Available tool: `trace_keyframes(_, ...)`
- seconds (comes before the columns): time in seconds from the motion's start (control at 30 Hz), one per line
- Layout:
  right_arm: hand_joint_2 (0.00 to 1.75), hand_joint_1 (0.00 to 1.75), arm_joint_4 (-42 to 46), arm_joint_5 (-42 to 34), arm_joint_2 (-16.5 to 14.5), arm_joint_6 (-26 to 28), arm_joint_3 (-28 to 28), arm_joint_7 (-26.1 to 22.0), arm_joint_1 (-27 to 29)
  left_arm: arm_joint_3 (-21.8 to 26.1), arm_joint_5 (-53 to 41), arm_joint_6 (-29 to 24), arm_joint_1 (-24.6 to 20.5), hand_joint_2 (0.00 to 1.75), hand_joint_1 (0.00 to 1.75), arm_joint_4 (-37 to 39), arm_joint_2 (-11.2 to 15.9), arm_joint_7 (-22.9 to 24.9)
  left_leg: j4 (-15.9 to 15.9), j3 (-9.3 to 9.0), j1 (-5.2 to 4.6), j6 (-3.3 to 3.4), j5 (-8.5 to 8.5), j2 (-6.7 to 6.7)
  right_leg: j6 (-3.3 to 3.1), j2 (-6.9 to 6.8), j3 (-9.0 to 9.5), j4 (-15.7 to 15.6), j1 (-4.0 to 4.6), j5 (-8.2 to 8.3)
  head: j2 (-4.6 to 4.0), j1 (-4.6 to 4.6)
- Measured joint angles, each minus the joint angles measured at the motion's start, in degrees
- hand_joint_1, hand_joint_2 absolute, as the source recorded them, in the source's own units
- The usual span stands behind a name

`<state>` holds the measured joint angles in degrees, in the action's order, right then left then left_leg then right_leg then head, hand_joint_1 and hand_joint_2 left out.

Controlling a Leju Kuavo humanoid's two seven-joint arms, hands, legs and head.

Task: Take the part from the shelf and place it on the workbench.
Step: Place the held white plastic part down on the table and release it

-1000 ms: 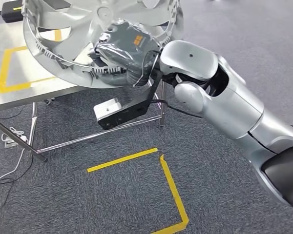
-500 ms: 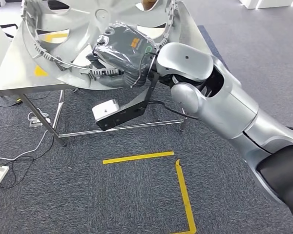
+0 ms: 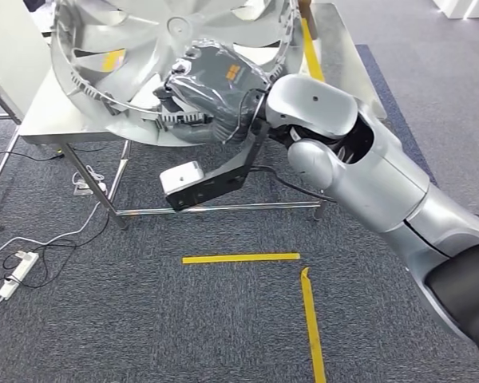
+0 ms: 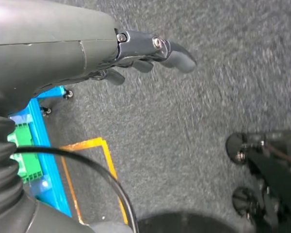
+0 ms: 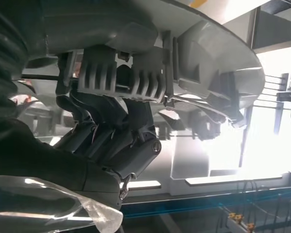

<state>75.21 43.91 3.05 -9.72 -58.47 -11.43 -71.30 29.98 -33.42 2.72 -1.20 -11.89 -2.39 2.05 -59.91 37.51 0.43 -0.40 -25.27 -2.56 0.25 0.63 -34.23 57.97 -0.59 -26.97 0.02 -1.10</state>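
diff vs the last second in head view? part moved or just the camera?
Mostly the camera: the steel workbench and yellow floor tape slid across the frame together, so the robot turned. Unchanged: the right hand grips the round silver wheel-cover part above the bench edge.

Even, bright overhead light in the head view; the right wrist view is backlit, with blown-out glare.

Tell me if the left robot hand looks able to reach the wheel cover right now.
Probably not. The left robot hand hangs over carpet, holding nothing, while the right robot hand holds the wheel cover above the workbench.
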Motion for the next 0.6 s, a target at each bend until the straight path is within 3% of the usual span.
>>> trace_keyframes(0.03,1.75,1.75,0.03,-0.01,0.01,0.01,0.04,0.02,-0.04,0.09,-0.01,0.03,-0.03,1.75,0.00,0.00,-0.01,-0.01,-2.07,0.84,0.05,-0.36,-1.28,0.67,-0.27,-0.19,0.19,-0.19,-0.14,0.08,0.00,-0.10)
trace_keyframes(0.1,1.75,1.75,0.06,0.00,0.02,0.00,0.10,0.14,0.01,0.20,-0.02,0.06,-0.06,1.75,0.00,0.00,-0.05,-0.02,-9.15,3.91,0.27,-0.94,-4.70,1.68,-0.54,-0.53,0.38,-0.22,-0.14,0.00,0.00,-0.27)
trace_keyframes(0.17,1.75,1.75,0.06,0.02,0.04,-0.01,0.11,0.20,0.20,0.28,-0.02,0.06,-0.05,1.75,0.00,0.00,-0.02,-0.02,-14.46,6.30,0.52,-1.29,-6.15,1.92,-0.60,-0.73,0.46,-0.18,-0.14,-0.11,0.00,-0.28)
trace_keyframes(0.2,1.75,1.75,0.07,0.02,0.05,-0.01,0.11,0.13,0.26,0.34,-0.02,0.06,-0.04,1.75,0.00,0.00,0.00,-0.03,-14.16,6.13,0.61,-1.35,-5.26,1.98,-0.57,-0.76,0.55,-0.16,-0.15,-0.21,0.00,-0.27)
trace_keyframes(0.23,1.75,1.75,0.09,0.02,0.05,-0.01,0.11,0.06,0.29,0.42,-0.02,0.08,-0.04,1.75,0.00,0.00,0.03,-0.07,-11.73,4.95,0.70,-1.33,-3.49,2.08,-0.47,-0.79,0.71,-0.15,-0.16,-0.36,0.00,-0.29)
trace_keyframes(0.27,1.75,1.75,0.11,0.02,0.05,-0.01,0.13,0.02,0.28,0.50,-0.02,0.13,-0.05,1.75,0.00,0.00,0.07,-0.16,-7.91,3.10,0.73,-1.23,-1.43,2.28,-0.31,-0.82,0.93,-0.15,-0.17,-0.58,0.00,-0.28)
trace_keyframes(0.33,1.75,1.75,0.15,0.02,0.05,-0.01,0.19,-0.02,0.19,0.62,-0.02,0.30,-0.12,1.75,0.00,0.00,0.11,-0.52,-1.28,-0.27,0.47,-0.77,0.45,2.67,0.25,-0.91,1.24,-0.13,0.03,-1.03,0.00,-0.28)
trace_keyframes(0.4,1.75,1.75,0.19,0.01,0.05,-0.01,0.25,-0.05,0.15,0.67,-0.02,0.42,-0.19,1.75,0.00,0.00,0.11,-0.88,0.99,-1.44,0.19,0.00,-0.16,2.71,0.98,-1.04,1.45,-0.15,0.23,-1.16,0.01,-0.23)
trace_keyframes(0.5,1.75,1.75,0.26,0.00,0.05,-0.01,0.29,-0.11,0.04,0.75,-0.09,0.42,-0.10,1.75,0.00,0.00,0.05,-1.11,1.53,-2.21,0.25,1.36,-0.61,2.36,1.94,-1.11,1.12,1.20,0.05,-1.76,0.02,-0.11)
trace_keyframes(0.53,1.75,1.75,0.27,-0.01,0.05,-0.01,0.31,-0.12,-0.07,0.79,-0.19,0.40,-0.07,1.75,0.00,0.00,0.02,-1.21,1.60,-2.53,0.26,1.71,-0.71,2.25,2.07,-1.01,-0.06,3.27,0.01,-2.73,0.01,0.03)
trace_keyframes(0.6,1.75,1.75,0.28,-0.02,0.05,-0.02,0.31,-0.17,-0.18,0.88,-0.42,0.39,-0.07,1.75,0.00,0.00,-0.05,-1.48,1.64,-2.93,0.16,2.19,-1.03,2.14,2.12,-0.77,-4.47,10.51,0.04,-5.44,0.01,0.27)
